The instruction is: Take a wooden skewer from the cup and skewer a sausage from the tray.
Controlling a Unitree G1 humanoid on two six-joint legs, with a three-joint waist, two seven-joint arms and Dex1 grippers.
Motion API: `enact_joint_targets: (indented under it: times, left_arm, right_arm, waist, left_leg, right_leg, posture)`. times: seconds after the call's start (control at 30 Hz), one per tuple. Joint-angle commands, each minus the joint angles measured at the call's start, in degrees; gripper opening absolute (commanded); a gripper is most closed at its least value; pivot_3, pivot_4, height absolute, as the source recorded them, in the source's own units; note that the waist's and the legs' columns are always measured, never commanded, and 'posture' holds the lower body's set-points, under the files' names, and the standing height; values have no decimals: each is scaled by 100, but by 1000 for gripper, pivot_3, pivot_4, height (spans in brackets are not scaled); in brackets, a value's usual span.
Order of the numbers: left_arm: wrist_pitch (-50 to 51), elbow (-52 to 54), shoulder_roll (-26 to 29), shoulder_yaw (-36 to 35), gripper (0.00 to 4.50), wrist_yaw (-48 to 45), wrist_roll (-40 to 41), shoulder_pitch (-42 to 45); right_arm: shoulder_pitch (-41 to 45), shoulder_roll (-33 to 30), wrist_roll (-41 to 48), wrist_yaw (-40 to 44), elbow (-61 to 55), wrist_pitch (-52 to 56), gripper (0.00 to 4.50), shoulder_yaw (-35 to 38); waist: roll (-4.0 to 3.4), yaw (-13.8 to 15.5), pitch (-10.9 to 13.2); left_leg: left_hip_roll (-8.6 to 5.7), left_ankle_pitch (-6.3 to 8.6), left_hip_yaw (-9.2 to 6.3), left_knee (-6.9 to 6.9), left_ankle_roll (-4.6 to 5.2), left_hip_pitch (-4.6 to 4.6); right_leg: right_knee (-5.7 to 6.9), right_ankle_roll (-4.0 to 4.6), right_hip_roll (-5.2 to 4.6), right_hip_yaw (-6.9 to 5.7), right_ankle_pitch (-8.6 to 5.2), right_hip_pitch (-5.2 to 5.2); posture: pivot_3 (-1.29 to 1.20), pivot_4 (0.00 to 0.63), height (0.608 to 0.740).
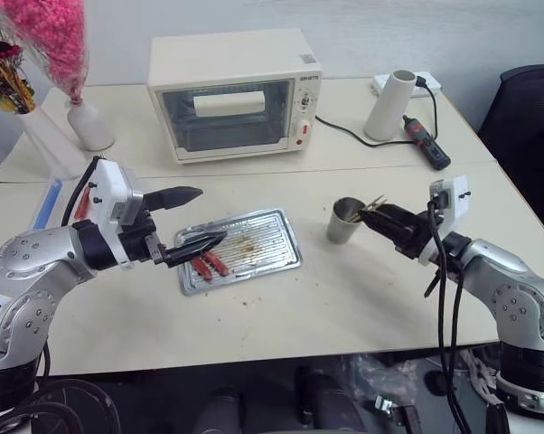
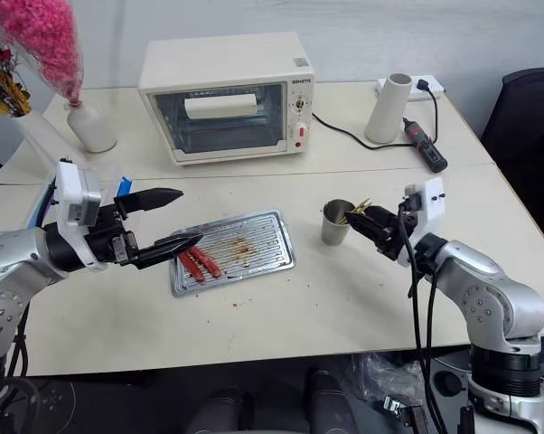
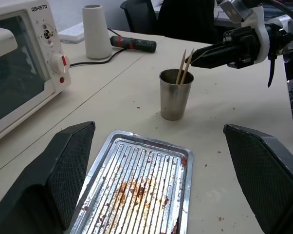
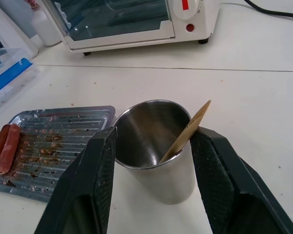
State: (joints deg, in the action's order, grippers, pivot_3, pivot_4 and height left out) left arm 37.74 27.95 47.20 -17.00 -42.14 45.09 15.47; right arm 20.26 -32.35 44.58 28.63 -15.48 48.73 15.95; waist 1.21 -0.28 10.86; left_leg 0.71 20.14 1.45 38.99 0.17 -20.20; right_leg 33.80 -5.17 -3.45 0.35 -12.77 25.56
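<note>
Pale surface (image 1: 362,298), toaster oven (image 1: 231,90) at 12 o'clock. Head view: tray (image 1: 254,240) centre, sausages (image 1: 211,265) at its 8 o'clock corner. Left tool (image 1: 191,217) spread wide above them, empty. Left wrist view: wooden skewers (image 3: 183,68) upright in cup (image 3: 174,95). Right wrist view: right tool (image 4: 154,146) half-open, fingers flanking cup rim; skewer contact unclear.

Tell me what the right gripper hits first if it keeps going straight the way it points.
Most likely the wooden skewers leaning out of the cup: the right gripper points level at them, fingers open and straddling the cup's rim. Whether it already touches them is unclear.
</note>
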Motion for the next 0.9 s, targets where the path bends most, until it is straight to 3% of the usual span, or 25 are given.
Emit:
enact_joint_targets:
  times: [0.03, 0.07, 0.17, 0.33, 0.9]
  left_arm:
    - [-103, 29, 24, -143, 4500, -15, -3, 74]
    - [-103, 29, 25, -146, 4500, -13, -5, 72]
    - [-113, 23, 25, -146, 4500, -12, -19, 74]
    - [-133, -30, 23, -123, 4500, -18, -54, 131]
    - [-222, -205, -11, 34, 4500, -75, -181, 334]
  right_arm:
    - [111, 14, 106, 84, -130, -96, 2388, 51]
    - [106, 15, 118, 89, -150, -85, 2388, 61]
    - [82, 28, 182, 128, -195, -70, 1817, 92]
    - [79, 24, 221, 132, -225, -76, 143, 74]
    - [550, -85, 343, 96, -166, 90, 63, 96]
  waist:
    - [0, 0, 0]
    - [0, 2, 0]
    - [0, 2, 0]
    - [0, 2, 0]
    - [0, -6, 0]
  left_leg:
    - [0, 0, 0, 0, 0, 0]
    - [0, 0, 0, 0, 0, 0]
    - [0, 0, -1, 0, 0, 0]
    - [0, 0, -1, 0, 0, 0]
    - [0, 0, 0, 0, 0, 1]
  right_leg:
    - [0, 0, 0, 0, 0, 0]
    - [0, 0, 0, 0, 0, 0]
    - [0, 0, 0, -1, 0, 0]
    - [0, 0, 0, -1, 0, 0]
    - [0, 0, -2, 0, 0, 0]
  posture:
    - [0, 150, 740]
    - [0, 150, 740]
    - [0, 150, 740]
    - [0, 150, 740]
    - [0, 150, 740]
